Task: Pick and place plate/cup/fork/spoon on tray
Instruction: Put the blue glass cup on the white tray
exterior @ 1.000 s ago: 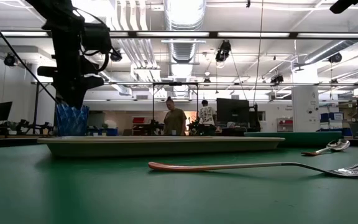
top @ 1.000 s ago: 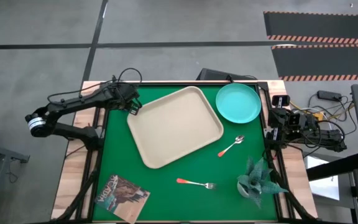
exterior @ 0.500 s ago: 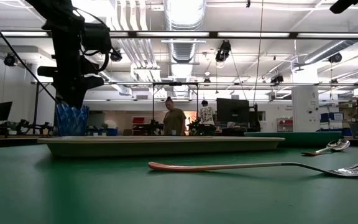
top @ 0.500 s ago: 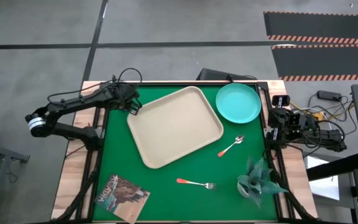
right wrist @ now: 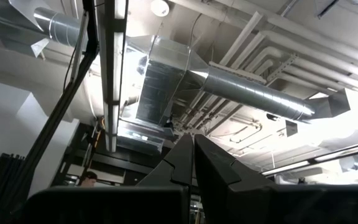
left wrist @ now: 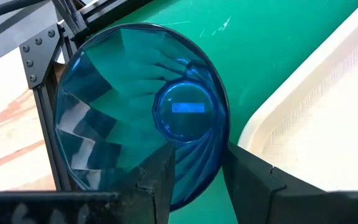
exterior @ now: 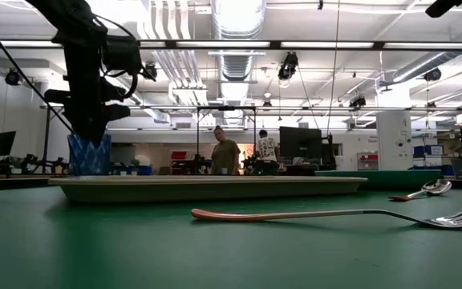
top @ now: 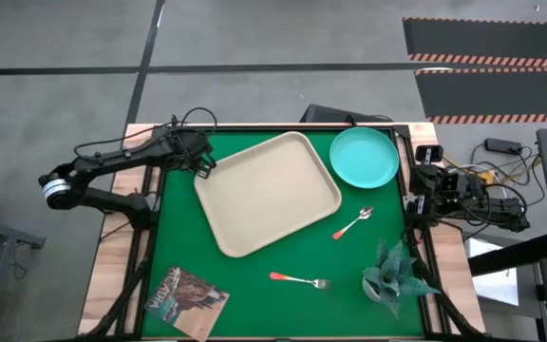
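Observation:
The blue cup (left wrist: 135,106) stands upright at the mat's far left, just beside the beige tray's left corner (left wrist: 303,124). My left gripper (left wrist: 197,155) is over it, open around its wall; it also shows in the high view (top: 200,161). The tray (top: 267,193) lies bare on the green mat. The turquoise plate (top: 364,157) lies at the far right. The spoon (top: 353,224) and the fork (top: 300,278) lie on the mat to the near right of the tray. My right gripper (right wrist: 193,155) is shut and empty at the table's right edge, pointing up. My left gripper has its open fingers astride the cup's wall on the side toward the tray (left wrist: 197,177), one finger (left wrist: 157,183) inside the cup and one (left wrist: 250,183) outside. The fingers come from above, pointing down. The cup stays upright (exterior: 89,154); the tray's rim hides its base.
A potted plant (top: 394,271) stands at the near right corner and a magazine (top: 186,296) lies at the near left. The left arm's frame posts (left wrist: 39,74) stand close behind the cup. People stand far off in the room (exterior: 225,152).
My left gripper has shifted a little toward the table's far left, and the cup has moved with it, still upright.

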